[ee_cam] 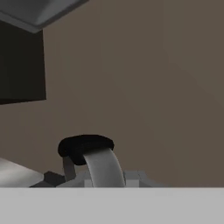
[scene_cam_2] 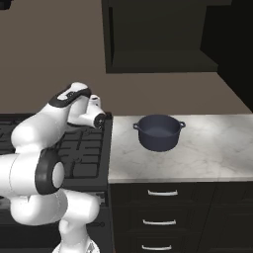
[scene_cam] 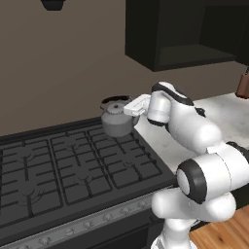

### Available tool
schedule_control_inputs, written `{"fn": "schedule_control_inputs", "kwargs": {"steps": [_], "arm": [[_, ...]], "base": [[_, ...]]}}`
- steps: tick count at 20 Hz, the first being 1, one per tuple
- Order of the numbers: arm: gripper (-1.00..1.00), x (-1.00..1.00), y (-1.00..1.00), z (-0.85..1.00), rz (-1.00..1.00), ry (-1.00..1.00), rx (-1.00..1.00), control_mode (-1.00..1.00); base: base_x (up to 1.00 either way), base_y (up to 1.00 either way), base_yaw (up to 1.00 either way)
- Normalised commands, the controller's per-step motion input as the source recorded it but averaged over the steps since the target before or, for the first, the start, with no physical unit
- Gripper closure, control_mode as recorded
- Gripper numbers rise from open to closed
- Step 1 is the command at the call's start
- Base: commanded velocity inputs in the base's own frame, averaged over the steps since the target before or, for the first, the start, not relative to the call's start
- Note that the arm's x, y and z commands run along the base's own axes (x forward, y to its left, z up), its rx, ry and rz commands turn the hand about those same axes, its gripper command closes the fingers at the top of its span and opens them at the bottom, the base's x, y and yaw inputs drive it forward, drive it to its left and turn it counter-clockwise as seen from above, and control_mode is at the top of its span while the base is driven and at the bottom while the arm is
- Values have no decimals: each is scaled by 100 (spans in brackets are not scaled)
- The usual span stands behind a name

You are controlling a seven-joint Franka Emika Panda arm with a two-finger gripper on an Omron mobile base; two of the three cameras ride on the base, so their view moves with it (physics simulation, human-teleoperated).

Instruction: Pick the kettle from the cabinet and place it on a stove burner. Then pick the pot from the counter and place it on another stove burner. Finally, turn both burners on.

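Note:
The small silver-grey kettle (scene_cam: 116, 120) stands at the back right corner of the black stove (scene_cam: 73, 165), over the rear right burner; whether its base rests on the grate I cannot tell. My gripper (scene_cam: 127, 104) reaches in from the right and is beside the kettle's black arched handle (ee_cam: 85, 148), not holding it. The dark blue-grey pot (scene_cam_2: 158, 132) sits lidless on the white marble counter (scene_cam_2: 207, 148), to the right of the stove (scene_cam_2: 84, 148). The black wall cabinet (scene_cam: 189, 34) hangs above, its shelf recess bare.
A row of knobs (scene_cam: 87, 223) runs along the stove's front edge. Dark drawer fronts (scene_cam_2: 163, 207) with silver pulls sit below the counter. A brown object (scene_cam: 243, 85) stands at the far right of the counter. The other burners carry nothing.

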Motion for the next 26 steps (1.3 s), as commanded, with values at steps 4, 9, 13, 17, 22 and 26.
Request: {"fn": "schedule_control_inputs", "kwargs": {"steps": [4, 9, 13, 17, 22, 26], "arm": [[100, 31, 0, -13, 0, 0, 2, -100], [100, 31, 0, -14, 0, 0, 1, -100], [100, 31, 0, -15, 0, 0, 1, -100], [100, 29, 0, -18, 0, 2, 0, -100], [100, 30, 0, -21, 0, 3, 0, -100], [100, 31, 0, -19, 0, 2, 0, -100]], "base": [[0, 0, 0], [0, 0, 0], [0, 0, 0], [0, 0, 0], [0, 0, 0], [0, 0, 0]]}}
